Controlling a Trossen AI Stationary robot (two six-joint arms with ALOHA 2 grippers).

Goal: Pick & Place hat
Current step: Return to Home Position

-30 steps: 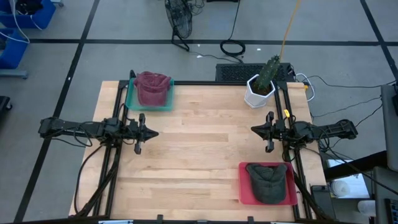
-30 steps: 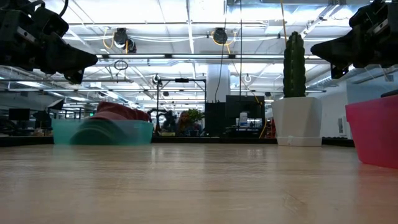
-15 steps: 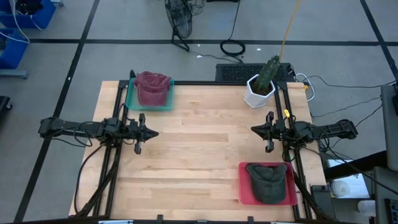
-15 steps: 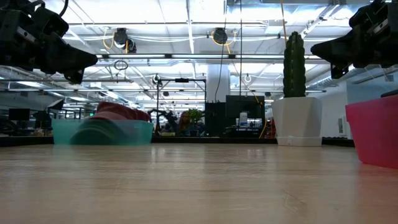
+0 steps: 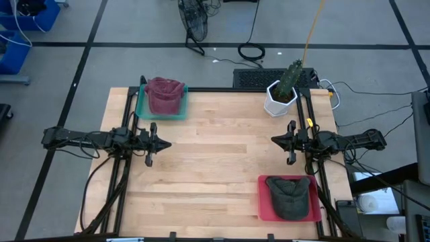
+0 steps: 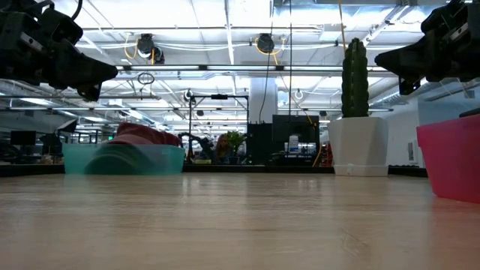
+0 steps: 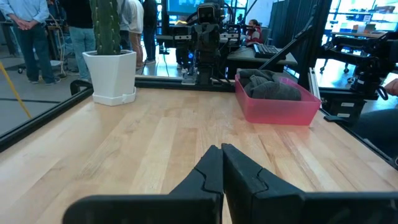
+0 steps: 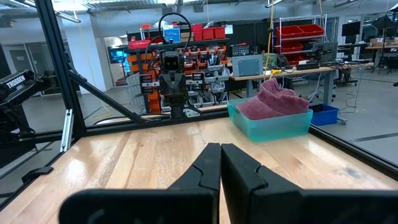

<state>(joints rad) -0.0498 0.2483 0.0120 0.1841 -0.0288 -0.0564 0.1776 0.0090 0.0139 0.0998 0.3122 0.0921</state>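
Cap (image 5: 164,95) in bin (image 5: 142,111), far-left corner

"TROSSEN" reads in white on a dark machine part (image 8: 17,81).

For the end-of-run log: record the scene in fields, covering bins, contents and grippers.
green plastic bin: far left corner of the wooden table; holds maroon fabric cap
red plastic bin: near right; holds dark grey cap
white cactus pot: far right corner
left gripper: shut, empty, left edge
right gripper: shut, empty, right edge
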